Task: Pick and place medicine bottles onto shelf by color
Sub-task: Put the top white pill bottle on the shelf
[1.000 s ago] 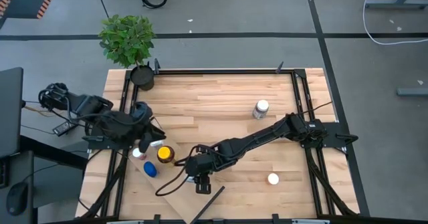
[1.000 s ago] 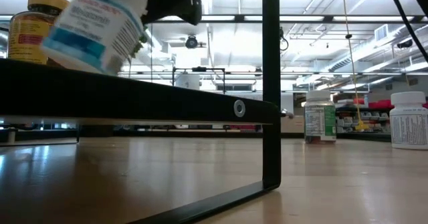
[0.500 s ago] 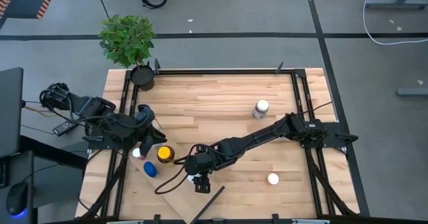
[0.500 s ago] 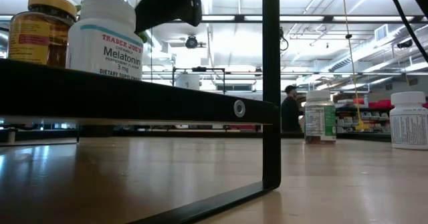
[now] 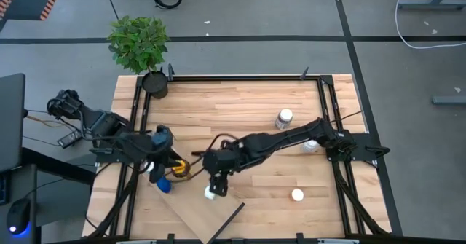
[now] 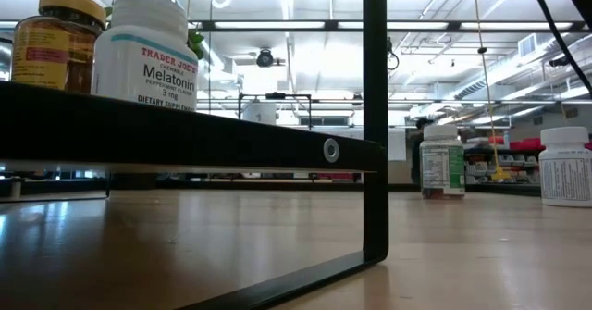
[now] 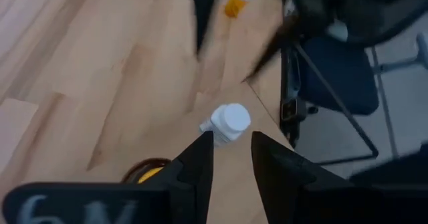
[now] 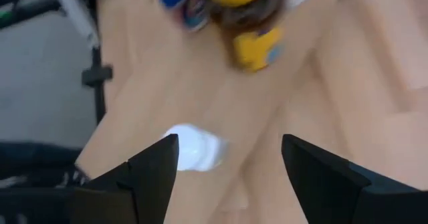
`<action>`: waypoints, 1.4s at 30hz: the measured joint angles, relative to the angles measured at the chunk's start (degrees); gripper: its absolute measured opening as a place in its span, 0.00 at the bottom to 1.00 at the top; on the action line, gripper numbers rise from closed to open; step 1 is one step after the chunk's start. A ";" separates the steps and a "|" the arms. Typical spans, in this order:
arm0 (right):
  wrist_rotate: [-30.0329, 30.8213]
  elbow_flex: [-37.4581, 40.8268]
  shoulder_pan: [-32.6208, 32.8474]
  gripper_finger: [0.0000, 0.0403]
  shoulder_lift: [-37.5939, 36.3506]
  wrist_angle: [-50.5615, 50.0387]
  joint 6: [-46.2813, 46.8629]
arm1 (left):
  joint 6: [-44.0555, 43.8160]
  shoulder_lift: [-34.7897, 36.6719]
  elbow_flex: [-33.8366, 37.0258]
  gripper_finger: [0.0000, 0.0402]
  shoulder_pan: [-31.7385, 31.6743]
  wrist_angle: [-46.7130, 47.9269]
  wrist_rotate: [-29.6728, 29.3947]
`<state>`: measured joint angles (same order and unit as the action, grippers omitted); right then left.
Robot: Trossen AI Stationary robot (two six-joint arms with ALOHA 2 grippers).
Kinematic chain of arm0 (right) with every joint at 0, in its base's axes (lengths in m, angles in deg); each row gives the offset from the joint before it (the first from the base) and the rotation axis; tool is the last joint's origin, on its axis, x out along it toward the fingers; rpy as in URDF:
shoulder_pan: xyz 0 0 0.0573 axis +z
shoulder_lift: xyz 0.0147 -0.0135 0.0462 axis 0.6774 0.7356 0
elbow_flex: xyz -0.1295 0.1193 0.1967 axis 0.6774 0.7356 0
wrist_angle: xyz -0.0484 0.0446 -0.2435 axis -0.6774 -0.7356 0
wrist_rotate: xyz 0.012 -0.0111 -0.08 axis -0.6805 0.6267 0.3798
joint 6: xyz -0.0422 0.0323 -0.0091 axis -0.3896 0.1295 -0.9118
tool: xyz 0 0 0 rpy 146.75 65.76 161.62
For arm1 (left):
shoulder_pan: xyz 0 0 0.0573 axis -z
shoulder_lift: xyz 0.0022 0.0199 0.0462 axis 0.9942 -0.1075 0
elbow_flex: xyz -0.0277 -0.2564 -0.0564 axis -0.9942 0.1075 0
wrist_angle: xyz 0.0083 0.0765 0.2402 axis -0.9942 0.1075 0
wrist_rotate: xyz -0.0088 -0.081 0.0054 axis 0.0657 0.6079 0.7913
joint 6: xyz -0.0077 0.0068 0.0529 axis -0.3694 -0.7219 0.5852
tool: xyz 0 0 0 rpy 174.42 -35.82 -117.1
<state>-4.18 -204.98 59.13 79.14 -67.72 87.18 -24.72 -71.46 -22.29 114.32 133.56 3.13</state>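
The white-capped melatonin bottle (image 6: 145, 49) stands upright on the shelf (image 5: 191, 216), lower centre of the high view, beside the amber yellow-capped bottle (image 6: 57, 40). The right gripper (image 5: 216, 177) hangs released just above it. The left gripper (image 5: 162, 159), fingers narrowly parted and holding nothing, hovers at lower left.

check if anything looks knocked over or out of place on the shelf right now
Nothing stands out. The white melatonin bottle stands upright on the shelf beside the amber bottle, and the right gripper is open above it. The blue-capped bottle sits there too.
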 joint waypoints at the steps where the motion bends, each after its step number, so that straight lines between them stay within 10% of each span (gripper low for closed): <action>1: 1.41 -0.14 -0.24 0.67 -0.93 -1.10 -0.04 | 0.88 -0.16 0.00 0.27 0.39 -0.09 0.00; 14: 29.12 -0.32 -12.45 0.67 -13.50 -9.63 -10.36 | 3.53 -5.21 -0.04 0.44 -1.92 -8.64 -1.52; 22: 26.87 -0.30 -23.73 0.67 -19.46 -9.59 -16.72 | -6.11 -14.23 -0.02 0.78 -3.49 -12.32 -1.17; 29: 20.77 -0.23 -30.81 0.67 -20.22 -9.72 -20.64 | -9.10 -23.40 -1.92 0.83 -4.00 -20.49 -0.99; 42: 16.43 -0.18 -34.79 0.67 -18.91 -15.09 -25.43 | -11.25 -43.33 -33.09 0.76 -4.29 16.47 3.32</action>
<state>12.25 -205.17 24.34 60.23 -82.81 61.75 -35.97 -114.79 -55.38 110.03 150.03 6.45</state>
